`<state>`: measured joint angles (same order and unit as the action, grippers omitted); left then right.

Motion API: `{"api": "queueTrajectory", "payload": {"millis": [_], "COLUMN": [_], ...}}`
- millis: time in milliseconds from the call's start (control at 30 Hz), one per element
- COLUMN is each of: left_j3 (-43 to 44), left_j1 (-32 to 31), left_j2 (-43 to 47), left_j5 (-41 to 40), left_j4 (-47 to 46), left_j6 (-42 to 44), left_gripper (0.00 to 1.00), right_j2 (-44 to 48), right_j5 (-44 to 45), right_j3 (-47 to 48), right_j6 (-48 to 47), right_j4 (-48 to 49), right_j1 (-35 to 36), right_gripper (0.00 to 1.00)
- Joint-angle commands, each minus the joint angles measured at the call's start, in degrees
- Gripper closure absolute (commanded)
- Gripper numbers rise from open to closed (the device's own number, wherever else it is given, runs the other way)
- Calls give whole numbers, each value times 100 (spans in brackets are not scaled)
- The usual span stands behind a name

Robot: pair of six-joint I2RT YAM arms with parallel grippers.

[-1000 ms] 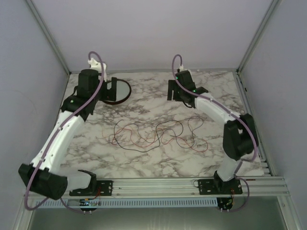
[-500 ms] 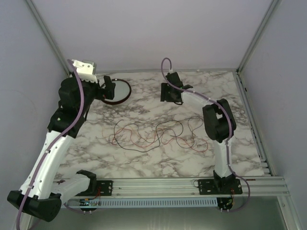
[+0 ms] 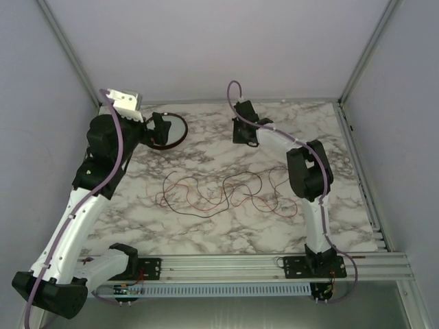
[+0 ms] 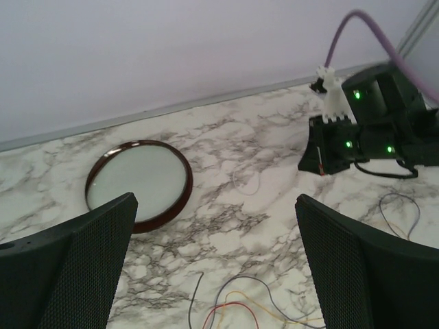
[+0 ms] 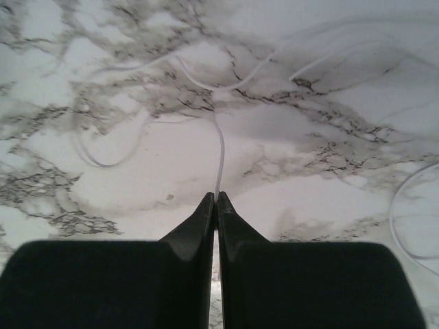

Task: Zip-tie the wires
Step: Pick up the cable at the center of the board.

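The table [image 3: 226,236] is carrying everything in view, with the round dark-rimmed dish [image 3: 175,127] sitting toward its far left corner.

The wires [image 3: 219,194] are lying on the table well apart from the dish, nearer the arm bases and to the dish's right. They are spreading in loose red and dark loops. No band is showing around them, and neither hand is touching them.

The left hand [image 3: 160,128] is hovering at the dish's left edge. Its wrist view is showing the fingers spread wide and carrying nothing.

The right hand [image 5: 216,200] is working well to the right of the dish, near the table's far edge. Its fingertips are clenched on a thin white strand [image 5: 222,147] that is curving away across the marble.

Judgement: the white strand is probably the zip tie, though it is too thin to confirm. If so, only the pickup is under way. Gathering the wires into a bundle, looping the tie and cinching it are all outstanding.
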<state>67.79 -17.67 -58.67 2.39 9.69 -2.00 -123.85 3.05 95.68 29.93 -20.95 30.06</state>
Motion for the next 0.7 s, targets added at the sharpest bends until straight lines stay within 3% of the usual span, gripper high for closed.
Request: {"api": "queueTrajectory", "payload": {"millis": [0,367,667], "left_j3": [-252,-1196,-1950], "left_j1": [14,12,-103], "left_j2": [34,-119,-611], "left_j5": [591,1280,1338], "left_j4": [-736,-2541,-3528], "left_j6": [-108,-564,-411], "left_gripper": [0,0,0], "right_j2": [716,2178,2370], "right_j5": [385,133,-519], "right_j3": [596,1869,3813], "right_j6": [-354,-820,-673], "right_j4": [-329,-941,-1201], "right_j1": [151,175,112], "right_gripper": [100,100,100]}}
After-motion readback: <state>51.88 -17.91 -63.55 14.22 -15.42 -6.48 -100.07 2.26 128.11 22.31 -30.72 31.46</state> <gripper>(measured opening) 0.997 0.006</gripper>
